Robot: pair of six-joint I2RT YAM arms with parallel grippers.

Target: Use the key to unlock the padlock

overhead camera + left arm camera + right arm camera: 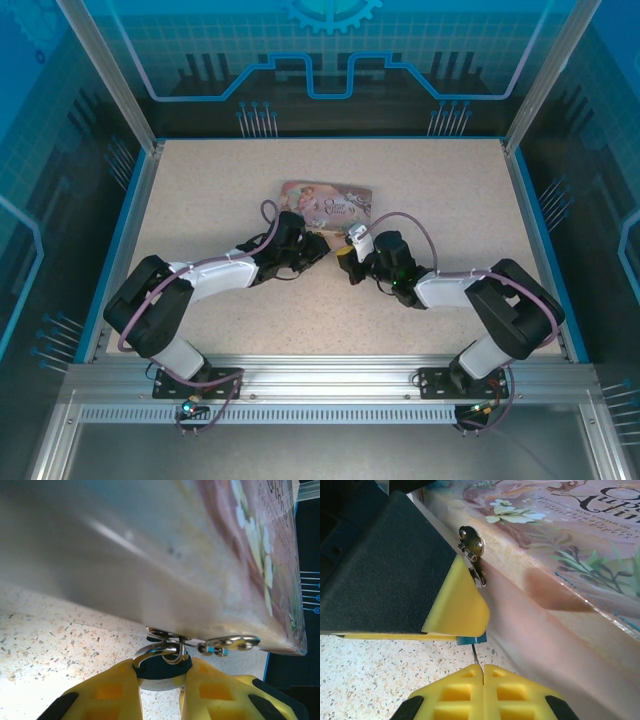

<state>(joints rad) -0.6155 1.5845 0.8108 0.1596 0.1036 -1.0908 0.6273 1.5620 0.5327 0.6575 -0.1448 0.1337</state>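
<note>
Two grippers [160, 680] [482, 670] tight on padlock [164, 665], key [475, 656].

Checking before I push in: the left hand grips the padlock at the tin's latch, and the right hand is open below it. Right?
No: the right hand is shut, pinching the key below the padlock, as the right wrist view shows. The left hand does grip the padlock at the latch of the tin.
</note>
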